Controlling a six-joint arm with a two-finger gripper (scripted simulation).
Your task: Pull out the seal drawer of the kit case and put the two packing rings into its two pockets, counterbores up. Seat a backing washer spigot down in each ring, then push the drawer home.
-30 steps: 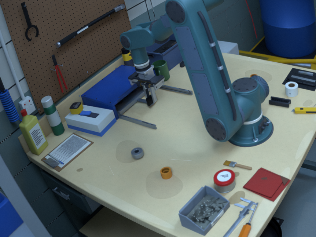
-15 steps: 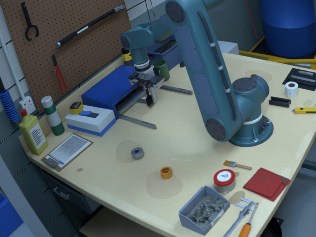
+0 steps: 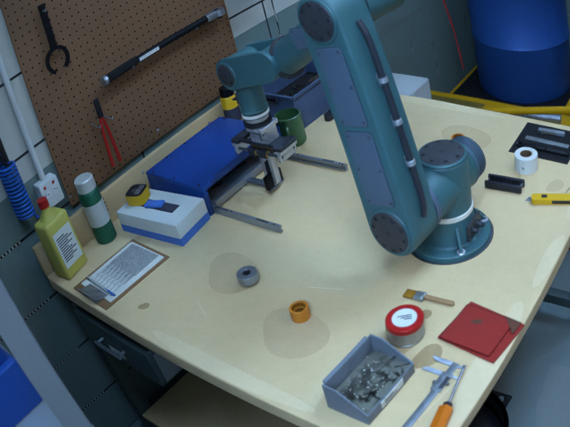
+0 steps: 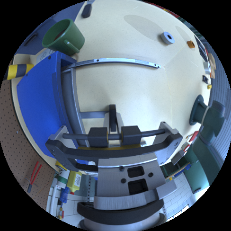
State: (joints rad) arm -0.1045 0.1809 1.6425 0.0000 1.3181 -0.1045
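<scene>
At the back left of the bench the blue kit case (image 3: pixel 202 160) (image 4: pixel 37 99) lies flat, its grey drawer front closed in the open side between two slide rails (image 3: pixel 247 219) that stick out over the table. My gripper (image 3: pixel 272 180) (image 4: pixel 113 120) hangs in front of that drawer front, and its fingers are closed on the drawer handle (image 4: pixel 112 116). A grey ring (image 3: pixel 248 276) (image 4: pixel 167 37) and an orange ring (image 3: pixel 300 311) (image 4: pixel 190 44) lie apart on the table toward the near edge. A second orange part (image 3: pixel 457 136) sits behind the arm's base.
A green mug (image 3: pixel 291 125) (image 4: pixel 63 37) stands just behind the gripper beside the case. A white and blue box (image 3: pixel 164 216) lies left of the case. A parts bin (image 3: pixel 368 383), tin (image 3: pixel 404 325), brush and red cloth lie near the front right.
</scene>
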